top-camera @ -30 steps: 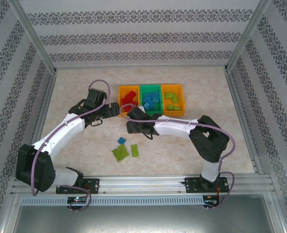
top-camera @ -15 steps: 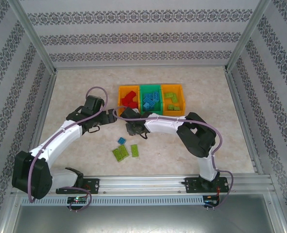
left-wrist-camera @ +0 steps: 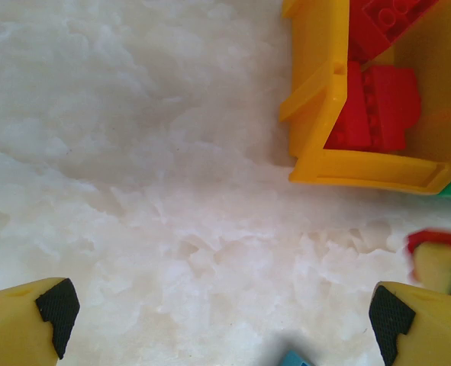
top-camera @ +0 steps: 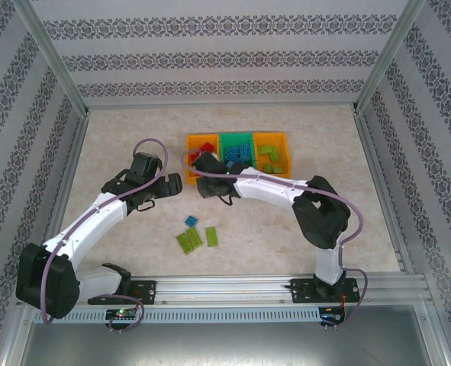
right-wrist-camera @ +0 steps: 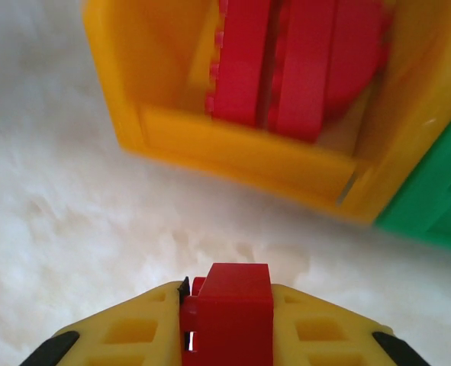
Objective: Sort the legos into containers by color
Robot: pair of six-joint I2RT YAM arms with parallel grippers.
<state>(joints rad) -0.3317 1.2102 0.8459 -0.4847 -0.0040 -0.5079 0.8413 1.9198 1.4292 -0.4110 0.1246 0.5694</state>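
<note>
Gripping a red brick (right-wrist-camera: 233, 305) in the right tool (right-wrist-camera: 225, 339), hovering just short of the orange bin (right-wrist-camera: 240, 156) with other red bricks (right-wrist-camera: 286, 69) inside. Holding the left tool (left-wrist-camera: 225, 320) wide open over the table (left-wrist-camera: 133, 152) beside that bin.

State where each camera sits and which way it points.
Top: above and behind the bases, looking down on table, bins and both arms.
Left wrist: on the left arm, looking down at table and left bin; open left pincer's tips show.
Right wrist: low, facing that bin; right pincer shut on a red brick.
Shared: both wrist views see the left bin.
</note>
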